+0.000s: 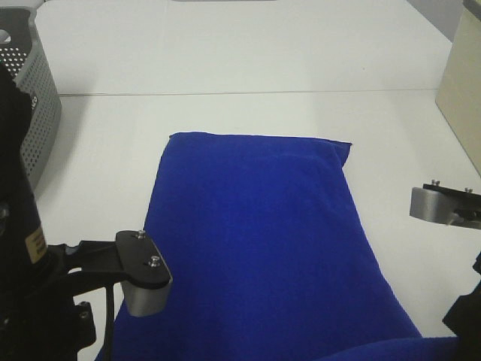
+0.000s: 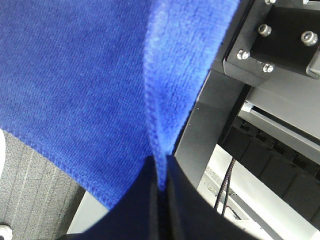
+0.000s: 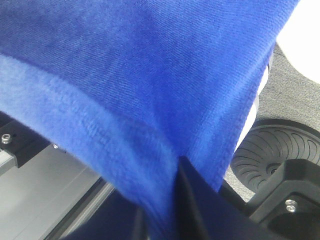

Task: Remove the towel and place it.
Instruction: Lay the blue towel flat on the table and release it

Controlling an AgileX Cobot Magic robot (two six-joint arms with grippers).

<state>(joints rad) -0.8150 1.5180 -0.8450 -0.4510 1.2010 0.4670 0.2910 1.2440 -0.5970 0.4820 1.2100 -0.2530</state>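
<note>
- At the tips of the left gripper [image 2: 161, 187], the fingers [image 2: 132, 215] are pressing tightly together on a hemmed edge of the towel [image 2: 90, 75], and the cloth is fanning away from the pinch in a taut ridge.
- Between the fingers [image 3: 202, 205] of the right gripper [image 3: 167, 200], another part of the towel's edge is sitting. The view is blurred, so I cannot tell whether they are clamping it or letting it slacken.
- Beyond both grips, the towel is spreading flat across the white table [image 1: 225, 60], with its far right corner lying skewed and its near end running out of the high view toward the arms.
- Well apart on the left, a grey perforated basket [image 1: 34, 90] is standing clear of the cloth.
- The towel is looking soft, plush and limp, light but bulky. It is likely to sag and drag, so hems and corners seem the best places to hold.
- No white label is showing. A yellow sticker [image 1: 34, 244] on the left arm is too small to read.
</note>
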